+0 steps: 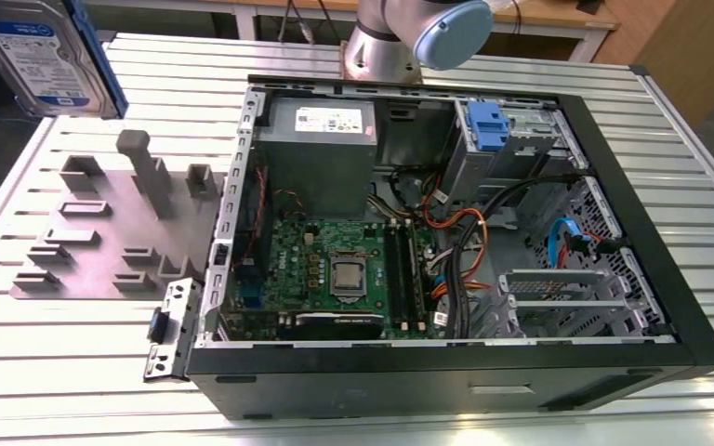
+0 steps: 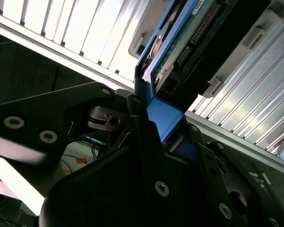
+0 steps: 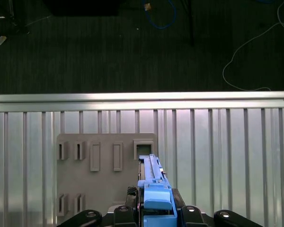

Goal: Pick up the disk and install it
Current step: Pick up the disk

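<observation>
In the exterior view the disk (image 1: 42, 54) hangs in the air at that view's upper left, well apart from the open computer case (image 1: 456, 232) and beyond the grey fixture plate (image 1: 97, 242) on the table (image 1: 59, 362); its label faces the camera and its long axis stands near upright, a little tilted; I judge the pick-up done and the install not yet begun, and that install calls for squaring the disk to the drive bay (image 1: 506, 130) at the case's far corner.

In the second wrist view the gripper (image 2: 156, 116) is clamped narrow on the disk's blue bracket (image 2: 164, 118); the circuit-board side shows, with the connector end seemingly nearest the jaws, though the angle is poor.

In the first wrist view the disk is edge-on, its long axis running straight out from the gripper toward the plate's square socket (image 3: 143, 150).
</observation>
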Tool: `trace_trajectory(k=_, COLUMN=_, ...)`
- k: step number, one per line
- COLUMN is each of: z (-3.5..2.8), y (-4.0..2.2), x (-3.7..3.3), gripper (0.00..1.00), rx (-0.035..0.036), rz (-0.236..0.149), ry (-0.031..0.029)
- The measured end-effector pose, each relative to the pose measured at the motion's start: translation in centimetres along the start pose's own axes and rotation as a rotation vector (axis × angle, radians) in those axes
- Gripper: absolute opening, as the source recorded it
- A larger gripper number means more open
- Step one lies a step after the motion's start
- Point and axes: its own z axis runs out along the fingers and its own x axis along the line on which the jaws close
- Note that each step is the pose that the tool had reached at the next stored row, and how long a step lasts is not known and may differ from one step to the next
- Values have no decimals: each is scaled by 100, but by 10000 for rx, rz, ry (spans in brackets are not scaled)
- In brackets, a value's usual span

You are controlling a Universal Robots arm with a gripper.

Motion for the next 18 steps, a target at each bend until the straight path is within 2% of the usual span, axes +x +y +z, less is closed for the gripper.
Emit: trace_trajectory(k=18, z=-56, y=0, x=-2, gripper=37, rx=0, rz=0, ry=0)
